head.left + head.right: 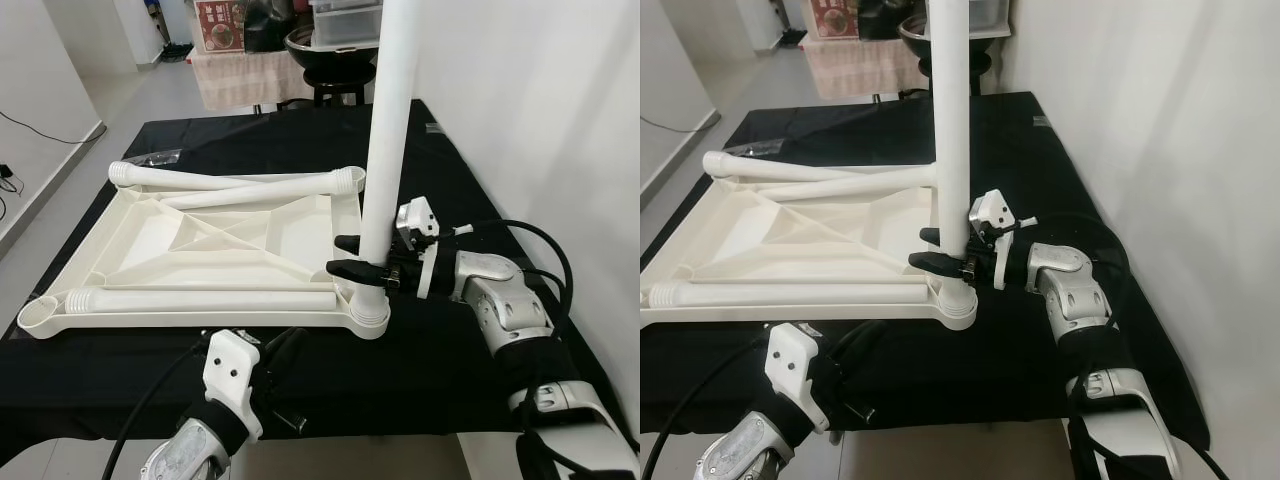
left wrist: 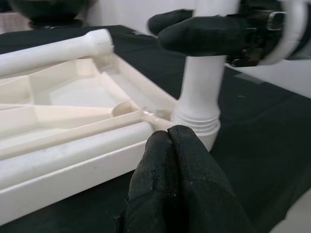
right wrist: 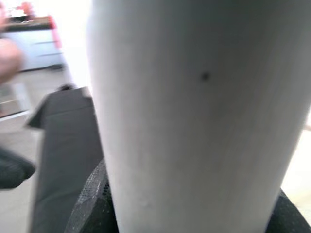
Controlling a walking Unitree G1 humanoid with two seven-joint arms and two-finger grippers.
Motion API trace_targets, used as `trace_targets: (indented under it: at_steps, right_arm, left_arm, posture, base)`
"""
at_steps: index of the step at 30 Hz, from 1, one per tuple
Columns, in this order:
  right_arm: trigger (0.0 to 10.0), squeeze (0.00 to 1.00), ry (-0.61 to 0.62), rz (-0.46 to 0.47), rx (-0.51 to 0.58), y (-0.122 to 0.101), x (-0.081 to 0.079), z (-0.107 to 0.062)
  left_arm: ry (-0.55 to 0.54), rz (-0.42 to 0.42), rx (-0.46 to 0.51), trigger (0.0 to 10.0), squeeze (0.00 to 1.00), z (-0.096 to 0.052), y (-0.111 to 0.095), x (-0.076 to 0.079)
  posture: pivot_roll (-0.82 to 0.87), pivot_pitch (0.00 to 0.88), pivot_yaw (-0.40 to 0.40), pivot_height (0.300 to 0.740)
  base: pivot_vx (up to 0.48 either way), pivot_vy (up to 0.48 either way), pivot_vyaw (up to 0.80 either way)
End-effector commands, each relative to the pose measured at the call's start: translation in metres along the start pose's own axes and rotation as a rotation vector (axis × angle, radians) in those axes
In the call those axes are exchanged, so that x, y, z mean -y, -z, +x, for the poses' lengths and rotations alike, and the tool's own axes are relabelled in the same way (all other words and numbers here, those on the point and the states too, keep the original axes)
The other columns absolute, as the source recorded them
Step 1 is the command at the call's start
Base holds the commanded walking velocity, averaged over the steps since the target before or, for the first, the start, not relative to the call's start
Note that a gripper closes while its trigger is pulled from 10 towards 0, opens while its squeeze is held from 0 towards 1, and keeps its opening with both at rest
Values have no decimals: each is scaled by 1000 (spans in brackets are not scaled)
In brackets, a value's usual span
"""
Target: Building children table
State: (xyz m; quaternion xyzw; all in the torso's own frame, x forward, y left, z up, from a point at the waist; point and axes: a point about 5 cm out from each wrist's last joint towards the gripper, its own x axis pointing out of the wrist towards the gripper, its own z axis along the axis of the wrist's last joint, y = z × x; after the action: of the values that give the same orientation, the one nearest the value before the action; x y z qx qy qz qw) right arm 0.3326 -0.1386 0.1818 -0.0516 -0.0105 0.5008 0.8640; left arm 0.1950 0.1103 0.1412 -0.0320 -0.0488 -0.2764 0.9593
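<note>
Gripping low on the upright table leg, the right gripper is clamping its two black fingers around the white tube just above the corner socket of the upturned tabletop. The leg is standing roughly vertical in that near right corner, its foot sitting inside the ribbed collar. The tabletop is lying underside up on the black-covered surface, with three more loose legs resting across it: two near the far edge and one along the near edge.

Going wrong from here looks likeliest at the socket: if the leg is not fully seated, or is being pushed at a slight tilt, it could jam, or topple once released, since it is tall and held only low down. A hard sideways push could also slide the light tabletop across the cloth.

Down near the front edge of the surface, the left gripper is hovering just short of that same corner, fingers pressed together and holding nothing.
</note>
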Motion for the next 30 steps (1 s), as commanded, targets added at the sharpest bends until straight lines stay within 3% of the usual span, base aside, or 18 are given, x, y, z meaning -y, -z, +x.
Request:
trace_targets:
  at_steps: [1, 3, 5, 7, 8, 10, 15, 16, 17, 18, 22, 26, 27, 28, 30]
  right_arm:
    - [0, 0, 101, 45, -85, 17, -3, 0]
    - [0, 0, 423, 96, -83, 22, -9, 6]
    - [0, 0, 634, 146, -129, 33, -32, 6]
    - [0, 0, 634, 146, -129, 33, -32, 6]
    - [0, 0, 643, 141, -144, 36, -44, 10]
    - [0, 0, 641, 116, -158, 38, -46, 13]
    - [0, 0, 603, 84, -155, 35, -42, 23]
    - [6745, 0, 618, 91, -149, 33, -41, 24]
    - [6745, 0, 618, 91, -149, 33, -41, 24]
    - [10000, 1000, 589, 97, -109, 27, -38, 25]
    - [10000, 1000, 372, 102, 59, -6, -31, 34]
    - [10000, 1000, 241, 124, 130, -21, -27, 34]
    - [10000, 0, 166, 105, 149, -28, -26, 34]
    - [10000, 0, 166, 105, 149, -28, -26, 34]
    - [10000, 0, -53, 61, 143, -35, -28, 34]
  left_arm:
    - [4, -2, 4, 10000, 0, -1, 0, 1]
    - [3, -3, 4, 10000, 0, -2, -1, 0]
    - [1, -3, 5, 10000, 0, -3, -2, -1]
    - [1, -3, 5, 10000, 0, -3, -2, -1]
    - [1, -3, 4, 10000, 0, -3, -2, -1]
    - [5, -3, 3, 10000, 0, -2, -1, -1]
    - [8, -3, 3, 10000, 0, -1, -1, -2]
    - [5, -2, 4, 10000, 0, 0, -1, -2]
    - [5, -2, 4, 10000, 0, 0, -1, -2]
    - [2, -1, 5, 10000, 0, 0, -1, -2]
    - [2, -2, 5, 10000, 0, 1, -1, -2]
    - [5, -2, 5, 10000, 0, 1, -1, -2]
    - [6, -2, 5, 10000, 0, 1, -1, -2]
    - [6, -2, 5, 10000, 0, 1, -1, -2]
    - [5, 0, 5, 10000, 0, 1, -1, -1]
  posture:
    - [9, 86, 0, 740]
    - [-2, 98, 7, 740]
    - [-5, 102, 11, 740]
    - [-5, 102, 11, 740]
    - [-4, 101, 23, 740]
    - [-3, 94, 23, 740]
    - [-7, 93, 21, 740]
    - [-2, 91, 21, 740]
    - [-2, 91, 21, 740]
    - [-2, 92, 21, 740]
    - [-4, 88, 25, 740]
    - [-4, 86, 25, 740]
    - [1, 87, 26, 740]
    - [1, 87, 26, 740]
    - [10, 87, 26, 740]
  base:
    - [0, 0, 0]
    - [0, 0, 0]
    - [0, 0, 0]
    - [0, 0, 0]
    - [0, 0, 0]
    - [0, 0, 0]
    - [0, 0, 0]
    - [0, 0, 0]
    - [0, 0, 0]
    - [0, 0, 0]
    - [0, 0, 0]
    - [0, 0, 0]
    - [0, 0, 0]
    - [0, 0, 0]
    - [0, 0, 0]
